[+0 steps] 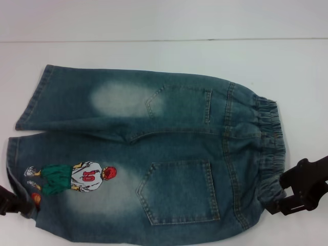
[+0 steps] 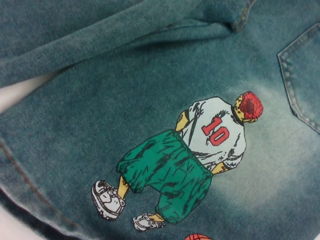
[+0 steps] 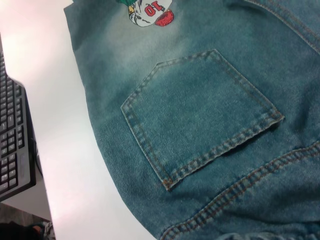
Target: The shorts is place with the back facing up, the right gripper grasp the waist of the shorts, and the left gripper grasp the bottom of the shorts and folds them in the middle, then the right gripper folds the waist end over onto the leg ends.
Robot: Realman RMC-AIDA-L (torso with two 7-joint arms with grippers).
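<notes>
The shorts [image 1: 154,154] lie flat on the white table, back pockets up. The waist of the shorts [image 1: 266,143], a ruffled elastic band, points right. The bottom of the shorts, two flat leg ends [image 1: 31,102], points left. The near leg carries the basketball-player print [image 1: 72,178], which fills the left wrist view [image 2: 200,155]. My left gripper [image 1: 11,204] sits at the near leg's hem, mostly cut off by the frame edge. My right gripper [image 1: 282,192] stands open at the waist's near corner. The right wrist view shows the near back pocket [image 3: 200,115].
The white table [image 1: 164,20] extends past the shorts on the far side, with a seam line [image 1: 164,40] across it. A black keyboard [image 3: 15,135] lies lower, beyond the table's near edge, seen in the right wrist view.
</notes>
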